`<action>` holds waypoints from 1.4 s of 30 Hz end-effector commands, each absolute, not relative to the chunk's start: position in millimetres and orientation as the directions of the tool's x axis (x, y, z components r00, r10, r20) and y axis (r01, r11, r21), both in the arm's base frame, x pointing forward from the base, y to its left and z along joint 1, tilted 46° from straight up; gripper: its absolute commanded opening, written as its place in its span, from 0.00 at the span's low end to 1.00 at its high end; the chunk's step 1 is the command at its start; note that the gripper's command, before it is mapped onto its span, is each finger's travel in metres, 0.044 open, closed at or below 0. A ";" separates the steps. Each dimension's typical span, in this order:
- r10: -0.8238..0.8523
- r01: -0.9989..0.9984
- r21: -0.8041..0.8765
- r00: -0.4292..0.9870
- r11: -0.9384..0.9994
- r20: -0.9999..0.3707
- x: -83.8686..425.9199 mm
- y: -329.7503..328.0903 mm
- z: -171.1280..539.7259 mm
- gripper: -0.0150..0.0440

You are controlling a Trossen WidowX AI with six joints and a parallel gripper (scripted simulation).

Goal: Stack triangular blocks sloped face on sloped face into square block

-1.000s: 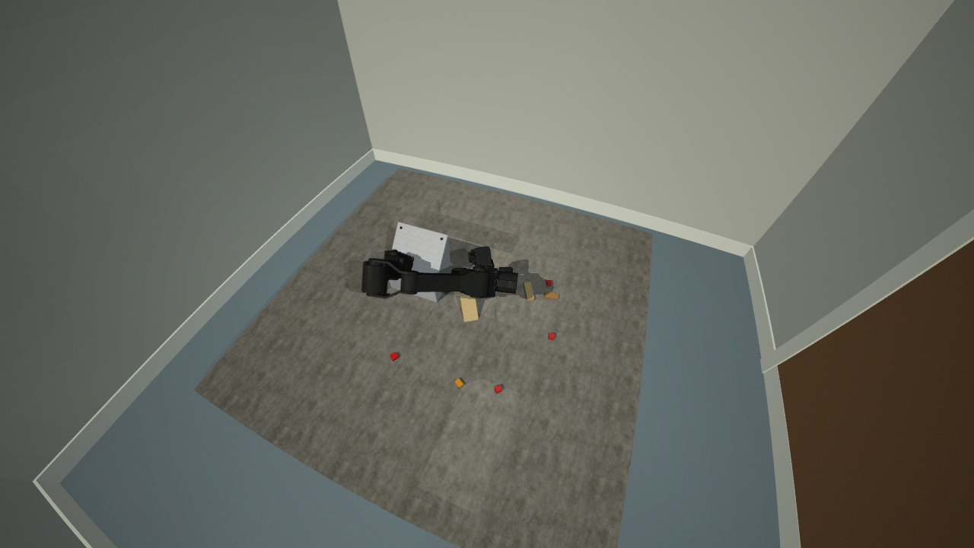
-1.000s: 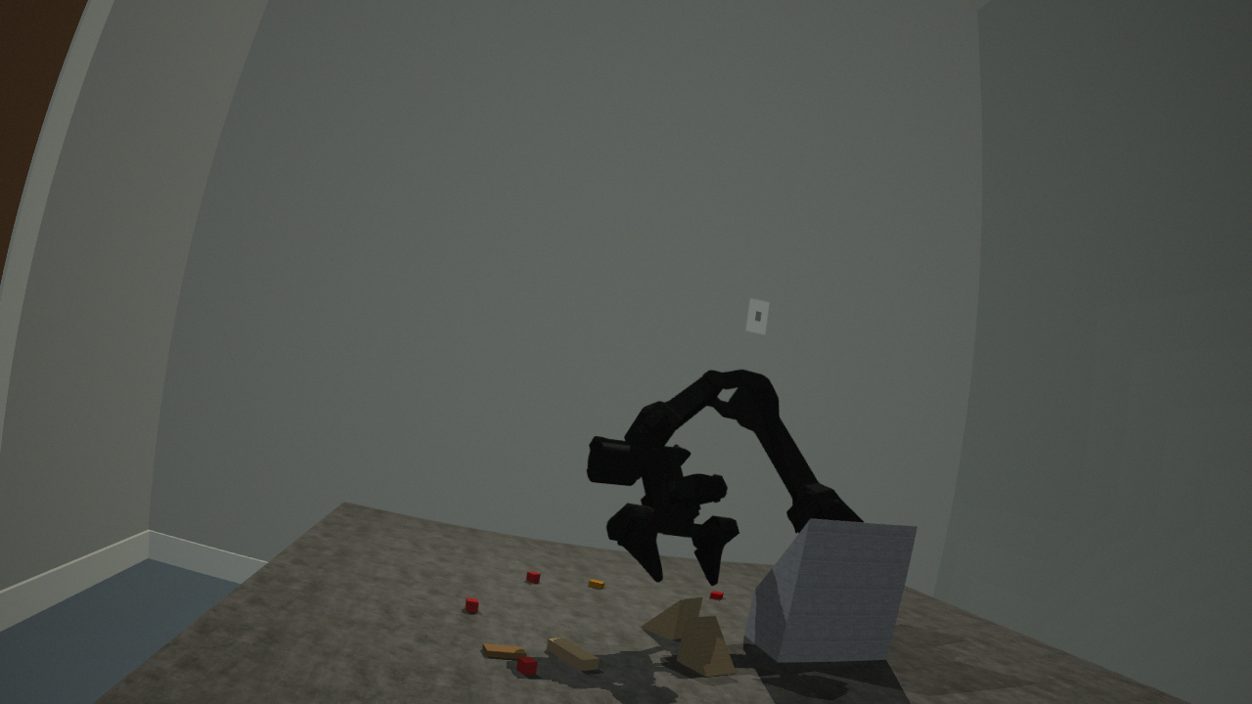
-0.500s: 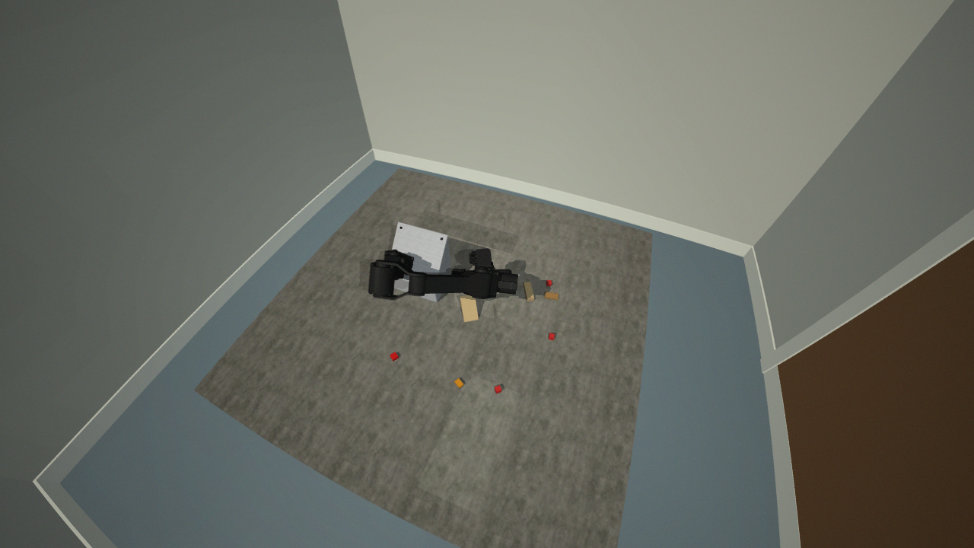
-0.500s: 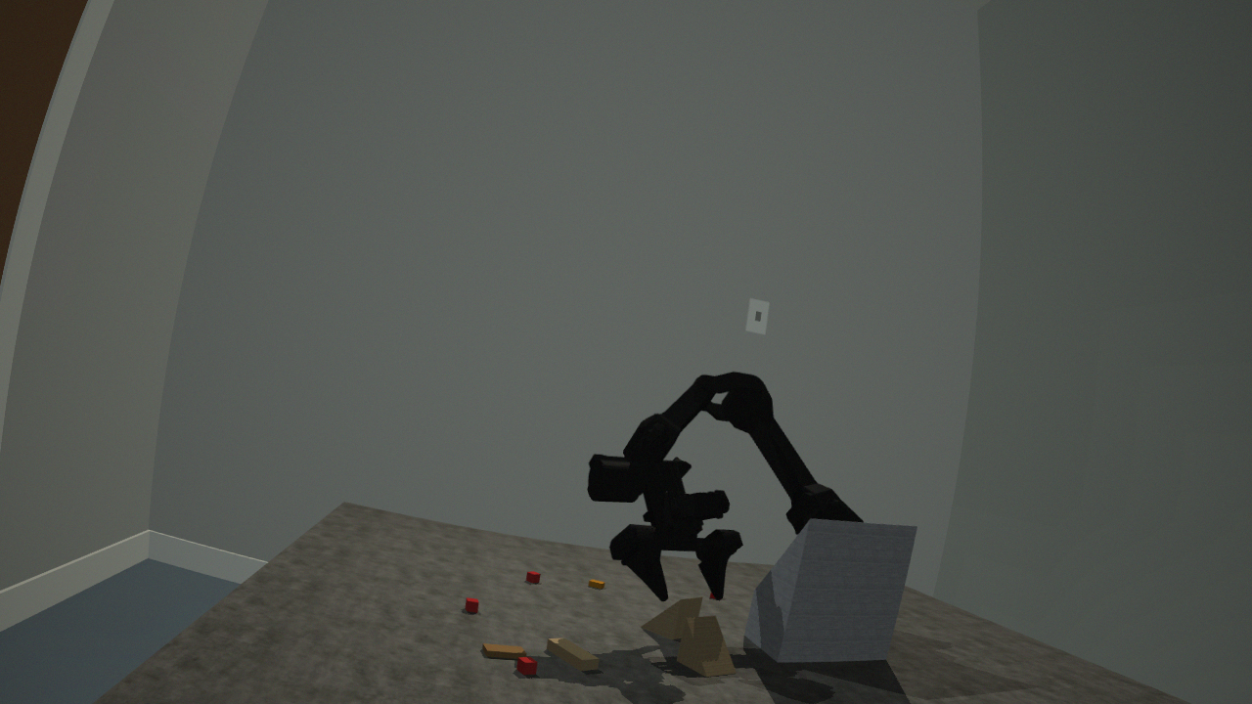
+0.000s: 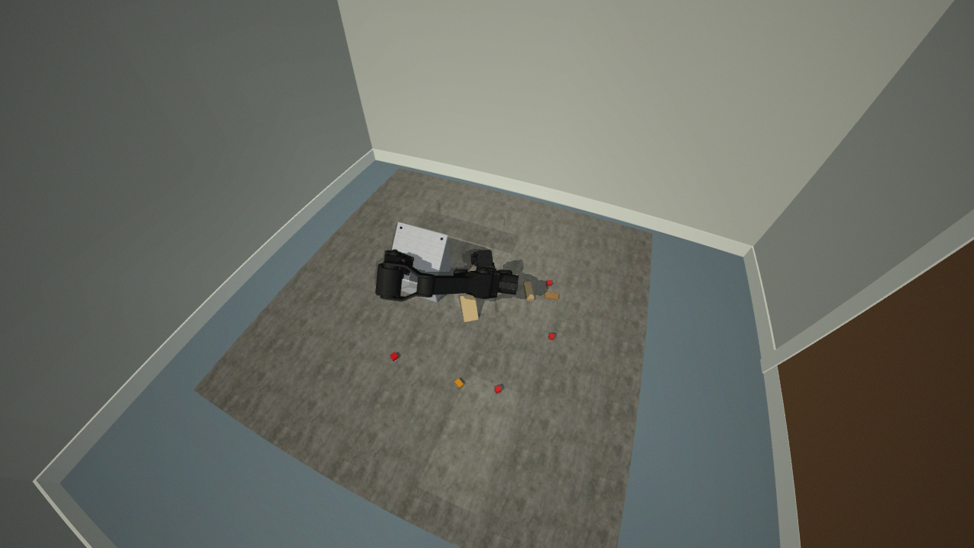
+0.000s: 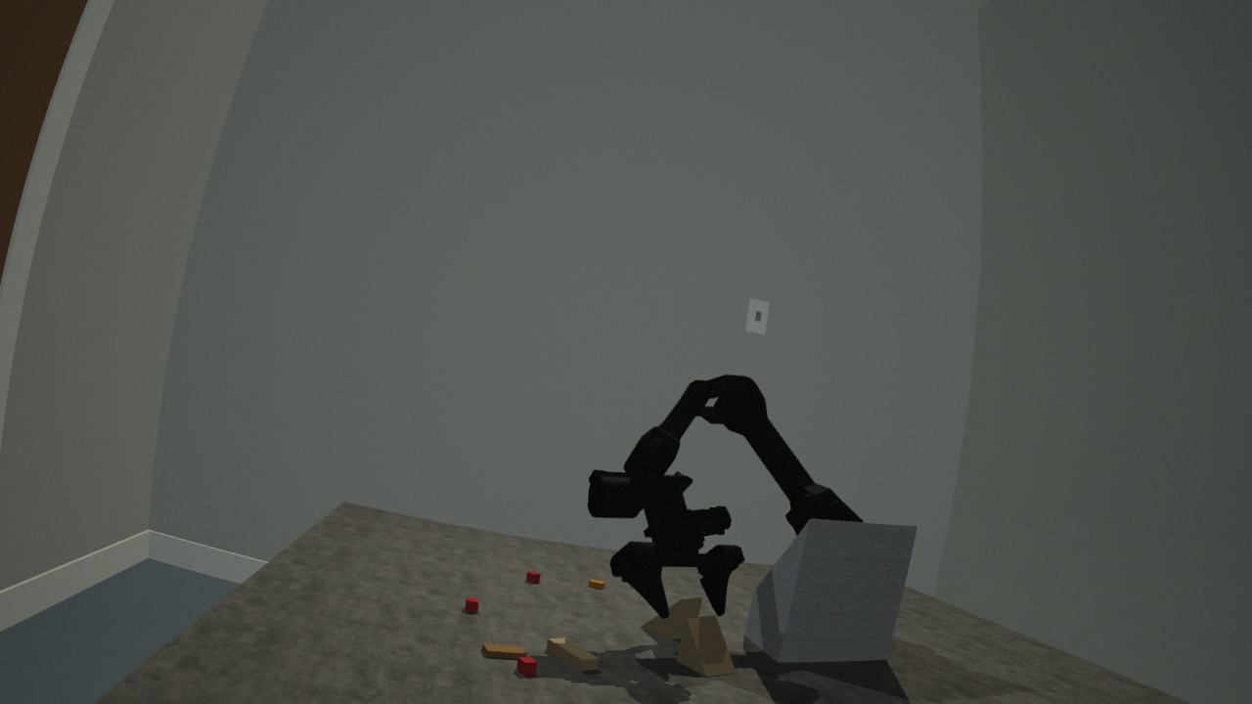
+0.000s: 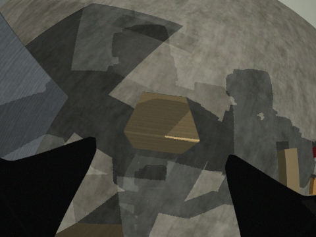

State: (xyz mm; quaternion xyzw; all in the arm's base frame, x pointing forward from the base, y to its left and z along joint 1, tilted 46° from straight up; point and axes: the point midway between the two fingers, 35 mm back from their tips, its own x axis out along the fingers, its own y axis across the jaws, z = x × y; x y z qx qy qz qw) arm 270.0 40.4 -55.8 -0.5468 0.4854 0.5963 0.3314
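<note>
One triangular block [image 6: 704,652] [image 7: 161,118] stands on the table [image 5: 326,326] [image 6: 350,594], ridge up; the arm hides it in the top view. The other triangular block [image 5: 469,308] [image 6: 669,623] [image 7: 92,230] rests close by, its near part cut off at the bottom of the wrist view. The two blocks are apart. My gripper [image 6: 693,613] [image 7: 162,153] is wide open and empty, pointing down. Its fingertips are at about ridge height in the exterior view, and in the wrist view they lie to either side of the first block. Exact fingertip height is hard to tell.
A large grey slanted box [image 5: 421,243] [image 6: 840,594] [image 7: 20,76] stands beside the first block. A tan bar [image 5: 529,291] [image 6: 572,654] [image 7: 291,171], an orange-brown bar [image 5: 552,295] [image 6: 504,651] and a red cube [image 5: 549,282] [image 6: 525,667] lie on the other side. Several small cubes lie farther off.
</note>
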 end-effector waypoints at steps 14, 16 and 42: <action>-0.139 -0.923 0.228 -0.193 -0.309 -0.971 264.1 33.9 -84.7 1.00; -0.140 -0.923 0.228 -0.193 -0.309 -0.971 263.6 33.3 -87.9 1.00; -0.142 -0.923 0.227 -0.191 -0.311 -0.971 257.7 27.8 -114.9 0.69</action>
